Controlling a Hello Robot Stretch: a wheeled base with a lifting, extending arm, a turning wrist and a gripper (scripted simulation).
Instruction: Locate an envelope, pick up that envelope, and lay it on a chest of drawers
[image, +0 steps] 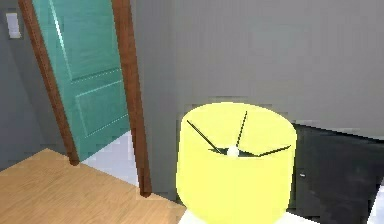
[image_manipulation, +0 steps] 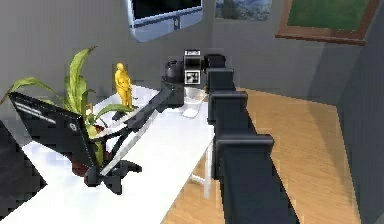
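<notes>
White tabletop runs along the arm side view's left, with wood floor to its right. Nearest, the arm rises from the bottom edge as a dark square bar. On the table's near end stands a dark screen, with a long-leaved green plant behind it. Further along is a small gold statuette.

At the arm's far end, the gripper reaches from the white marker squares down and left, toward the dark screen and the plant. How its fingers are set cannot be told, nor whether it holds anything. A small pale item lies on the table just below the markers; whether it is the envelope cannot be told. Beyond, a wall-mounted screen and a window are set on the grey wall.

Forward view: a yellow lampshade is nearest, a dark panel to its right, and a brown door frame and teal door beyond.
</notes>
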